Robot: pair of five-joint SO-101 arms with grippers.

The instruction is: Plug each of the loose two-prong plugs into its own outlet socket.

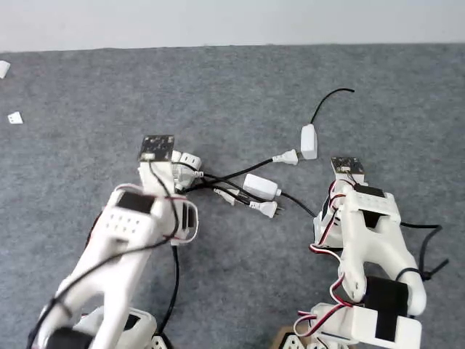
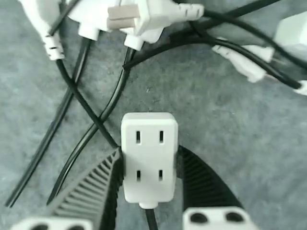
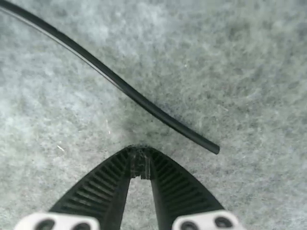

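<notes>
I log the outlet socket (image 2: 149, 143) as white, the left end effector (image 2: 148, 153) fingers (image 2: 96, 191) as black with ribbed ridges, the plug (image 2: 153, 21) as white with dull beige prongs (image 2: 122, 17), the cord (image 3: 144, 104) as black, and the counter (image 3: 240, 57) as mottled grey.

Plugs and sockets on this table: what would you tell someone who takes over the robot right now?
Left gripper: shut on a white outlet socket, its slots empty.
Right gripper: shut, holding nothing, over the table by a black cable end.
One loose plug lies just ahead of the held socket; a second plug and a third plug lie between the arms.
Done: no plug seen in a socket.
Left: all of them.
</notes>
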